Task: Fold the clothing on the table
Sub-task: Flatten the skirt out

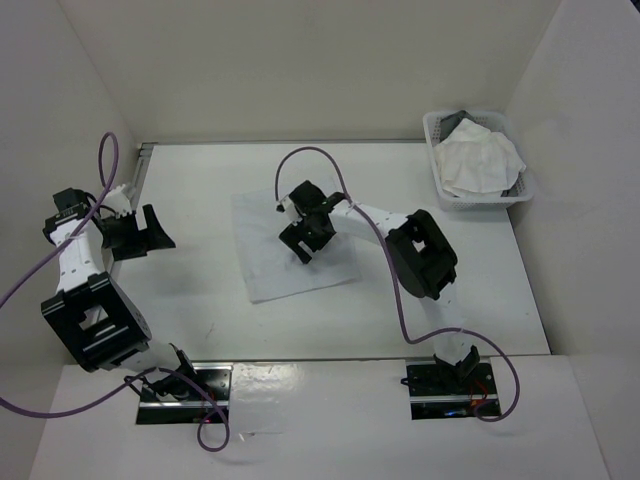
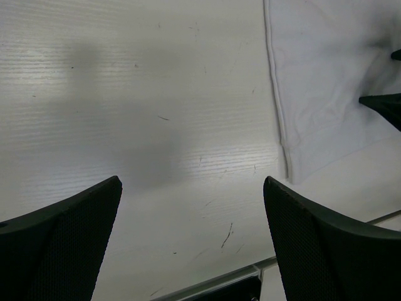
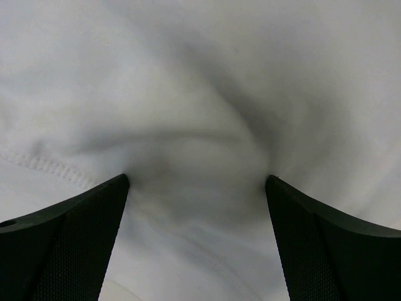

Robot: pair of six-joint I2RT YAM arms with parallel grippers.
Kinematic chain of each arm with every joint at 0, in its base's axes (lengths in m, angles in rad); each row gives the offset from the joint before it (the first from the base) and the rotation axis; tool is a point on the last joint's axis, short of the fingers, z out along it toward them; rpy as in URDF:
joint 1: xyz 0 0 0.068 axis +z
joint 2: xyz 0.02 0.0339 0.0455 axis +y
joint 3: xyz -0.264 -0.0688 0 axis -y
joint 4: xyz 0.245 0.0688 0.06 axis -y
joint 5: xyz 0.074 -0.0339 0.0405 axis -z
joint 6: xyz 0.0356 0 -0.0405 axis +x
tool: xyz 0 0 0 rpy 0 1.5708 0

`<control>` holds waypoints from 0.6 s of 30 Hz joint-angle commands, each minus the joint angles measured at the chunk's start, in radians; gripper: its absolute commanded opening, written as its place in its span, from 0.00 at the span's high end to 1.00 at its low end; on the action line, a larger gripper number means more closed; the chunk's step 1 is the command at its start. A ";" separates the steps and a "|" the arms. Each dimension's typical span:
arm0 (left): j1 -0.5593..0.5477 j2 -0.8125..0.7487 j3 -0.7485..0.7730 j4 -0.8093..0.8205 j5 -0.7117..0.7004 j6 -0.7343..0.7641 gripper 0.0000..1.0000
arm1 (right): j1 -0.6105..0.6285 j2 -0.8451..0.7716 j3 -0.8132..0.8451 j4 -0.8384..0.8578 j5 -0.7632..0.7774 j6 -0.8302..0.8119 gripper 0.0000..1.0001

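The clothing (image 1: 270, 270) is a thin white sheet lying flat in the middle of the table (image 1: 200, 300). My right gripper (image 1: 303, 243) stands over its centre with the jaws wide open. In the right wrist view both fingertips (image 3: 119, 188) press down on the clothing (image 3: 194, 94), which wrinkles in a shallow ridge between them, and nothing is pinched. My left gripper (image 1: 160, 228) hovers open over bare table, left of the clothing. In the left wrist view the gripper (image 2: 192, 182) has only tabletop between its fingers, and the clothing's hemmed edge (image 2: 279, 113) lies at the upper right.
A white lattice basket (image 1: 478, 203) holding crumpled white fabric (image 1: 478, 158) stands at the back right corner. White panels wall the table on three sides. A metal edge rail (image 2: 219, 282) runs along the near side in the left wrist view.
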 commanded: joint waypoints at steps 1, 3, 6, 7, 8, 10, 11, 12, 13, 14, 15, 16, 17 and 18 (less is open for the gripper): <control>0.003 0.011 -0.005 -0.012 0.051 0.039 0.00 | -0.056 -0.007 -0.036 -0.044 0.036 -0.019 0.06; 0.003 0.020 -0.005 -0.012 0.051 0.039 0.00 | -0.056 -0.020 -0.046 -0.044 0.036 -0.019 0.06; -0.050 0.044 -0.005 0.012 0.033 0.038 0.00 | -0.056 -0.048 -0.035 -0.053 -0.003 -0.010 0.06; -0.089 0.054 -0.005 0.022 0.019 0.038 0.00 | -0.056 -0.059 -0.035 -0.066 -0.003 -0.010 0.06; -0.110 0.054 -0.005 0.032 0.008 0.015 0.00 | -0.056 -0.059 -0.024 -0.067 -0.012 -0.010 0.06; -0.158 0.066 0.013 0.071 -0.042 -0.008 0.00 | -0.056 -0.068 -0.015 -0.076 -0.023 -0.010 0.06; -0.204 0.087 0.022 0.081 -0.056 -0.017 0.00 | -0.056 -0.077 -0.015 -0.076 -0.023 -0.010 0.06; -0.224 0.087 0.035 0.091 -0.068 -0.036 0.00 | -0.056 -0.077 -0.015 -0.076 -0.023 -0.010 0.06; -0.242 0.113 0.059 0.112 -0.078 -0.049 0.00 | -0.056 -0.077 -0.015 -0.086 -0.023 0.000 0.06; -0.273 0.123 0.070 0.121 -0.078 -0.060 0.00 | -0.056 -0.077 -0.015 -0.087 -0.023 0.000 0.06; -0.290 0.133 0.082 0.132 -0.088 -0.086 0.00 | -0.056 -0.077 -0.015 -0.087 -0.033 0.000 0.06; -0.307 0.155 0.093 0.158 -0.105 -0.102 0.00 | -0.047 -0.077 -0.015 -0.087 -0.033 0.000 0.06; -0.337 0.167 0.111 0.172 -0.114 -0.114 0.00 | -0.047 -0.077 -0.015 -0.096 -0.033 0.000 0.06; -0.353 0.181 0.121 0.198 -0.125 -0.126 0.00 | -0.047 -0.077 -0.026 -0.096 -0.042 0.000 0.06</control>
